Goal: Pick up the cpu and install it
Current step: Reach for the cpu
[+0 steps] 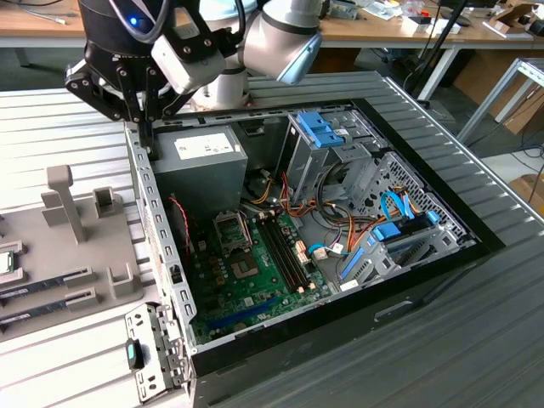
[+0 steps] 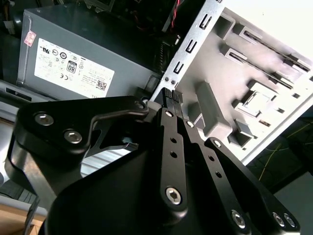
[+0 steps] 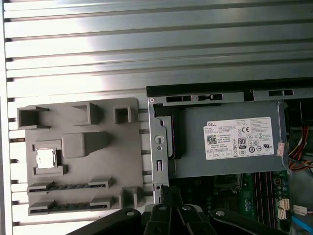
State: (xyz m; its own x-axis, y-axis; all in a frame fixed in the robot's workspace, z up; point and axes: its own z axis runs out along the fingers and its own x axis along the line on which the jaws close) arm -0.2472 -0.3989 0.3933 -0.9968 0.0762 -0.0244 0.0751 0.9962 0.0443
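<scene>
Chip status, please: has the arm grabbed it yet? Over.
Gripper, jaws shut, empty, above the case wall. Chip in its pocket on the grey tray, apart from the jaws. Nothing covering it.

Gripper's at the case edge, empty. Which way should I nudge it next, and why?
Probably sideways over the grey tray, opening as it goes: the cpu lies in its square recess, while the gripper hangs shut above the case wall.

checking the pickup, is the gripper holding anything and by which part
Nothing: the gripper is shut and empty; the chip lies in the grey tray.
</scene>
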